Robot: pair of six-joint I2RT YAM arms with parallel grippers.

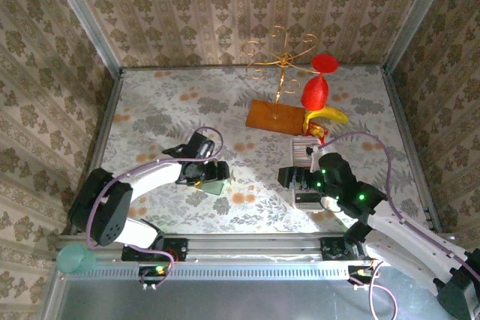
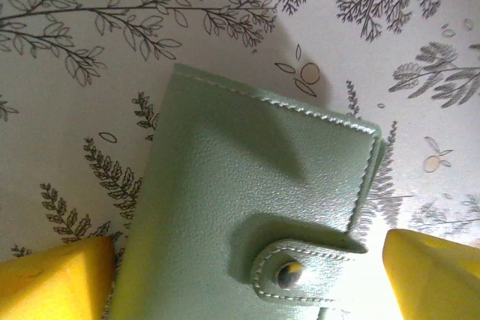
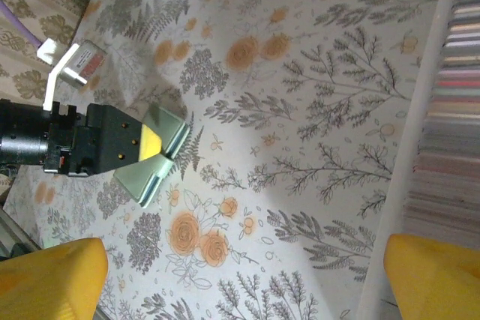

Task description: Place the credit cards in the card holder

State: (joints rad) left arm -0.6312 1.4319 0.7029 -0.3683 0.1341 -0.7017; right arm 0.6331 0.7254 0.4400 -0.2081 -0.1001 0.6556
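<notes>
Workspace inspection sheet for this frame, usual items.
Surface: floral-print table, flat.
Job's things: card holder closed, tab snapped; credit cards apparently edge-on in white ribbed tray.
Clutter: wooden board, gold wire stand, red and yellow toys.
Grippers: left gripper open, fingers straddling card holder; right gripper open by tray.
Cables: purple cables loop over both arms.
Surroundings: patterned walls, metal corner posts.

White shells covered black joints on the left arm (image 1: 150, 174) and right arm (image 1: 397, 226), each trailing a purple cable (image 1: 367, 136). Green lights (image 1: 361, 197) dotted the right one. The left pincer (image 2: 247, 282) and right pincer (image 3: 247, 282) had yellow fingertips (image 2: 56, 282).
</notes>
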